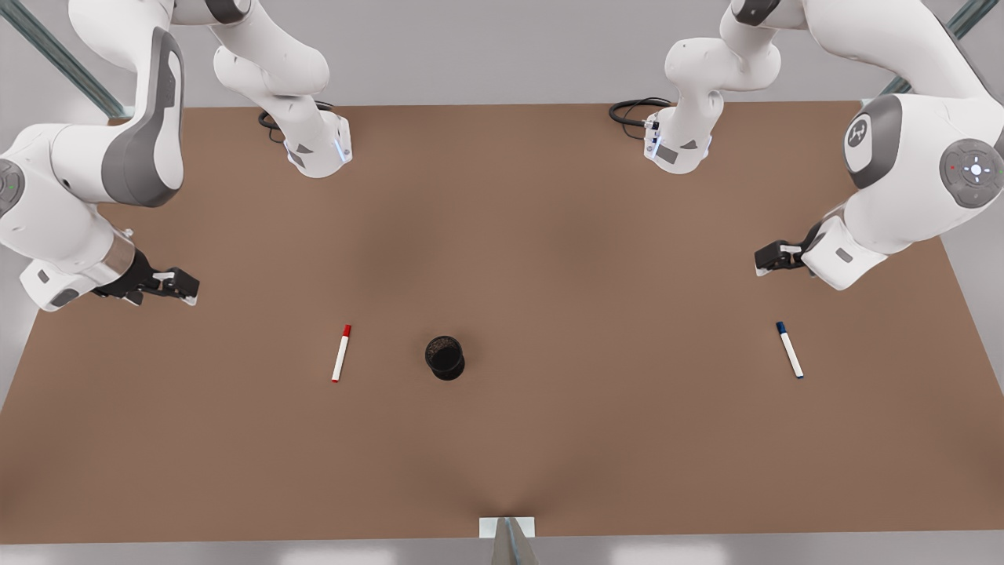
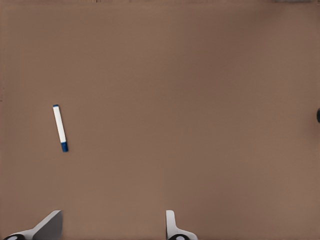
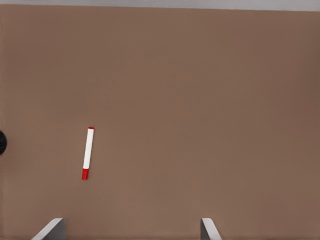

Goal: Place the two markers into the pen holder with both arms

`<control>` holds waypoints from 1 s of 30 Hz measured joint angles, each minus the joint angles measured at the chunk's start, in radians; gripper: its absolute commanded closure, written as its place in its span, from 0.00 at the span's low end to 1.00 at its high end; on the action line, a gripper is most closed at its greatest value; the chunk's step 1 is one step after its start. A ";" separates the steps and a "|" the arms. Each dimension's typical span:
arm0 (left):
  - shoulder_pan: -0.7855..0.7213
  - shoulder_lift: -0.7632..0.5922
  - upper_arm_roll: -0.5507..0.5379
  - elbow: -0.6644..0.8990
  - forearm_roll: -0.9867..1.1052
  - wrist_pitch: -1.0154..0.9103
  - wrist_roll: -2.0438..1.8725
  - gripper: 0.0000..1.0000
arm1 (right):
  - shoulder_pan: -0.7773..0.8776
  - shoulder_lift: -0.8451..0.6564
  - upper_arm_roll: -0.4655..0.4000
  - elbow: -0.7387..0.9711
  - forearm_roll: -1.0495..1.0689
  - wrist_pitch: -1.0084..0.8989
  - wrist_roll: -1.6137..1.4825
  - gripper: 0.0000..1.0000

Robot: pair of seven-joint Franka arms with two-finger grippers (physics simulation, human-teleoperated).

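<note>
The red-capped marker (image 1: 341, 353) (image 3: 88, 153) lies flat on the brown table (image 1: 549, 235), just to the front view's left of the black mesh pen holder (image 1: 445, 357). The blue-capped marker (image 1: 790, 349) (image 2: 60, 128) lies flat far off at the front view's right. My left gripper (image 1: 759, 259) (image 2: 111, 225) hovers open above the table behind the blue marker, holding nothing. My right gripper (image 1: 188, 286) (image 3: 131, 227) hangs open behind and to the front view's left of the red marker, also with nothing in it. A sliver of the pen holder (image 2: 318, 115) (image 3: 1, 142) peeks in at the edge of each wrist view.
Both arm bases (image 1: 318, 149) (image 1: 678, 145) stand at the table's far edge with black cables (image 1: 635, 110) beside them. A small white bracket (image 1: 507, 527) sits at the middle of the near edge. Bare table surface stretches between the holder and the blue marker.
</note>
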State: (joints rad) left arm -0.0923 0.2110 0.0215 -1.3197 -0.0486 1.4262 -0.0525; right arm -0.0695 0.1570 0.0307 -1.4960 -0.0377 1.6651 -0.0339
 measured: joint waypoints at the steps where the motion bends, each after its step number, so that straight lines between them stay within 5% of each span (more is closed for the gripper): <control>1: 0.000 0.003 0.000 0.000 0.000 0.002 0.002 0.00 | -0.002 0.000 -0.001 0.000 0.005 0.001 0.000 0.00; 6: 0.048 0.155 0.020 -0.057 0.001 0.133 -0.006 0.00 | -0.002 0.073 0.004 -0.019 0.018 0.048 -0.001 0.00; 12: 0.146 0.245 0.032 -0.305 0.001 0.483 -0.025 0.00 | 0.015 0.222 0.037 -0.273 0.019 0.342 0.005 0.00; 23: 0.343 0.399 0.035 -0.416 0.001 0.902 0.098 0.00 | 0.118 0.470 0.057 -0.240 0.017 0.674 0.072 0.00; 27: 0.347 0.451 0.037 -0.413 0.024 0.987 0.182 0.19 | 0.151 0.509 0.056 -0.224 0.013 0.716 0.111 0.02; 30: 0.345 0.478 0.037 -0.412 0.030 1.032 0.231 0.23 | 0.160 0.527 0.055 -0.218 0.010 0.733 0.140 0.10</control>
State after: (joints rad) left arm 0.2524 0.6889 0.0582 -1.7321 -0.0189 2.4583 0.1787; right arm 0.0907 0.6837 0.0861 -1.7143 -0.0281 2.3982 0.1056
